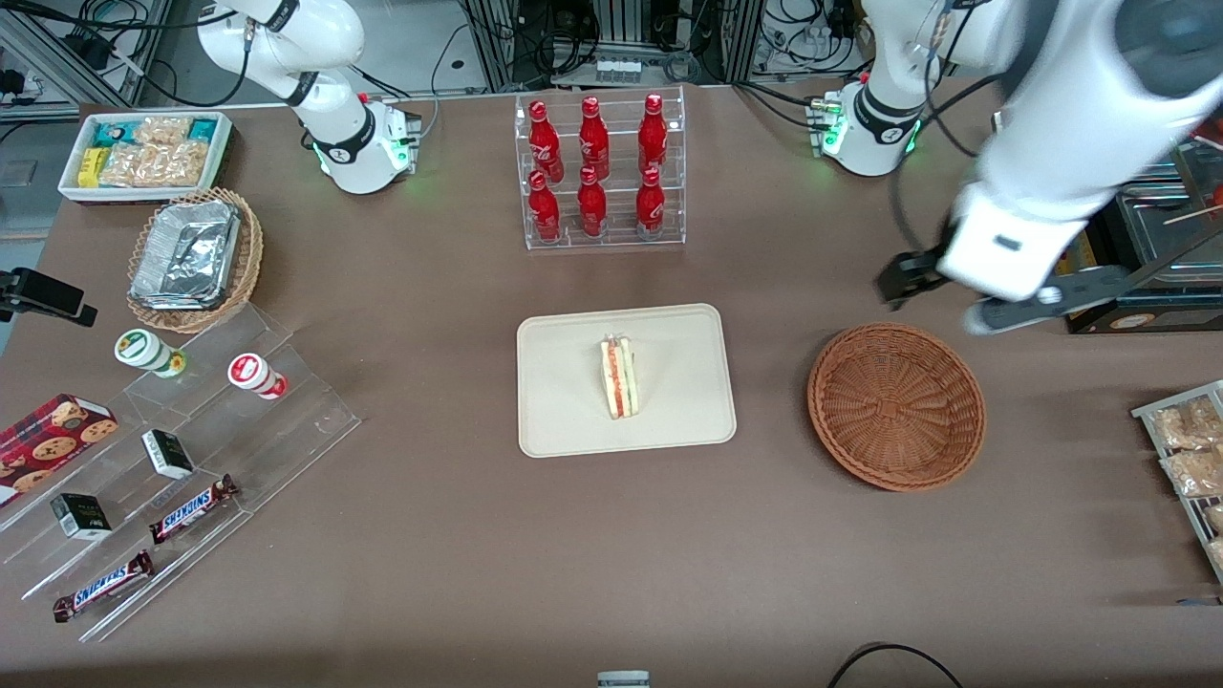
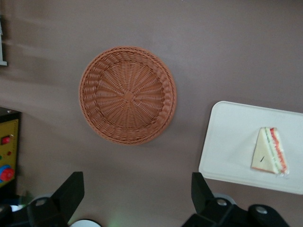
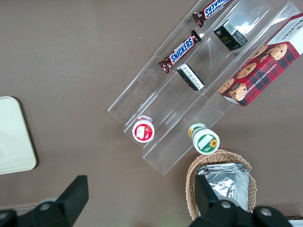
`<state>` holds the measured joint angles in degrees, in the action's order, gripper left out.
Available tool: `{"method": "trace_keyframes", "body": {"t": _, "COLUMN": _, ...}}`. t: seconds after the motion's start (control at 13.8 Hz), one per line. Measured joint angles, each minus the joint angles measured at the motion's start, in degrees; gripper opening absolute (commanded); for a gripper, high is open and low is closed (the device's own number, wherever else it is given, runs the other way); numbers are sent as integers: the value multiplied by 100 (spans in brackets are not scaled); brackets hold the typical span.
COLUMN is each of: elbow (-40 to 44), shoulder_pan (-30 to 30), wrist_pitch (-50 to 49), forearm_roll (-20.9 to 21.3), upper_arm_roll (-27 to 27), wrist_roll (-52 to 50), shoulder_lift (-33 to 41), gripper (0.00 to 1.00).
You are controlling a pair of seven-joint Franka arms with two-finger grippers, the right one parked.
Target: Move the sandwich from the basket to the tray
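The sandwich (image 1: 621, 378) lies in the middle of the cream tray (image 1: 573, 420) on the brown worktop (image 1: 459, 554). The wicker basket (image 1: 896, 407) sits beside the tray with nothing in it. The tool (image 1: 932, 296) hangs up above the basket, wide apart and holding nothing.

- Left arm reaches in from its base at the table's working-arm end, forearm slanting down toward the front camera.
- Its gripper (image 1: 932, 291) hangs high in the air, roughly twelve o'clock from the basket (image 1: 896, 406) in the front view.
- Fingers (image 2: 71, 191) spread wide apart, nothing held between them.
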<state>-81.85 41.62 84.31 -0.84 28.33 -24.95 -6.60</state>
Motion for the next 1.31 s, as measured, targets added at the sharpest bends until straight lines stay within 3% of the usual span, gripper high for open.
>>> {"method": "trace_keyframes", "body": {"t": 0.29, "elbow": -388, "shoulder_pan": -1, "wrist_pitch": -168, "forearm_roll": -6, "upper_arm_roll": 499, "wrist_roll": 1115, "shoulder_lift": 493, "gripper": 100}}
{"method": "trace_keyframes", "body": {"t": 0.51, "elbow": -739, "shoulder_pan": -234, "wrist_pitch": -180, "forearm_roll": -1, "upper_arm_roll": 504, "wrist_roll": 1583, "shoulder_lift": 834, "gripper": 100}}
{"method": "trace_keyframes", "body": {"t": 0.73, "elbow": -849, "shoulder_pan": -1334, "wrist_pitch": -175, "forearm_roll": -2, "upper_arm_roll": -411, "wrist_roll": 1883, "shoulder_lift": 956, "gripper": 100}}
{"method": "trace_keyframes", "body": {"t": 1.02, "elbow": -678, "shoulder_pan": -3584, "wrist_pitch": -100, "forearm_roll": -8, "upper_arm_roll": -2733, "wrist_roll": 1887, "shoulder_lift": 829, "gripper": 100}}
{"method": "trace_keyframes", "body": {"t": 1.16, "elbow": -443, "shoulder_pan": -3981, "wrist_pitch": -98, "forearm_roll": -9, "upper_arm_roll": -3129, "wrist_roll": 1887, "shoulder_lift": 676, "gripper": 100}}
{"method": "trace_keyframes", "body": {"t": 1.31, "elbow": -313, "shoulder_pan": -4008, "wrist_pitch": -88, "forearm_roll": -9, "upper_arm_roll": -3148, "wrist_roll": 1889, "shoulder_lift": 565, "gripper": 100}}
